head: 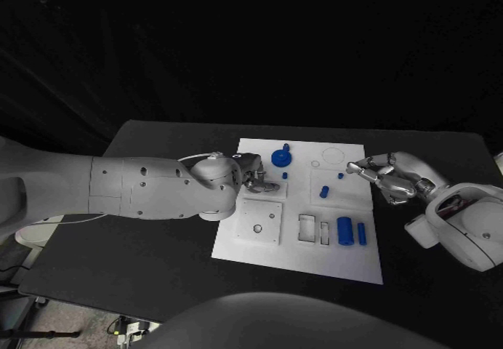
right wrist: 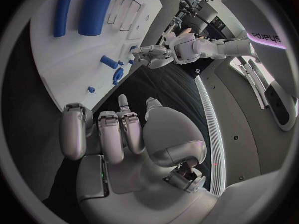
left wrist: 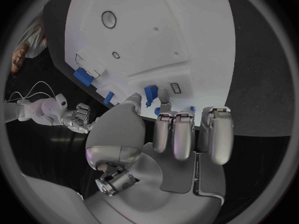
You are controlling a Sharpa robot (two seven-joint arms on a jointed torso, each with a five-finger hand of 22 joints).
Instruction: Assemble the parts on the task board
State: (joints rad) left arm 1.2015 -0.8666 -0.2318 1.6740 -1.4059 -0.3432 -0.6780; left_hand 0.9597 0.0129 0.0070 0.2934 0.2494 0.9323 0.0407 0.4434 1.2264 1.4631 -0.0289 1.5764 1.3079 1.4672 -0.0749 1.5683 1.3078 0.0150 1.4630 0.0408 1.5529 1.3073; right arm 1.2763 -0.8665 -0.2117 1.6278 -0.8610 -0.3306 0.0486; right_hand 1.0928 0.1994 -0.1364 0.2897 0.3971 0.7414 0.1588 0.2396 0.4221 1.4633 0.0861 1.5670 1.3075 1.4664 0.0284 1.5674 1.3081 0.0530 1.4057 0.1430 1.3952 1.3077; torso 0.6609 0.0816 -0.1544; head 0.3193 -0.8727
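Note:
The white task board (head: 299, 247) lies mid-table. A round blue part (head: 281, 156) stands near its far edge, small blue pegs (head: 324, 192) lie in the middle, and two blue cylinders (head: 345, 230) lie near the right front. My left hand (head: 251, 178) hovers over the board's left side beside the round part (left wrist: 151, 92), thumb and one finger holding a small blue block. At the board's right edge my right hand (head: 382, 177) hangs with loosely bent, empty fingers (right wrist: 118, 129). The cylinders (right wrist: 93, 10) and my left hand (right wrist: 152, 55) lie beyond it.
A square inset plate with a hole (head: 259, 222) and rectangular slots (head: 307, 227) sit in the board's front half. An outlined circle (head: 334, 155) marks its far right corner. Black table (head: 157, 254) surrounds the board on all sides.

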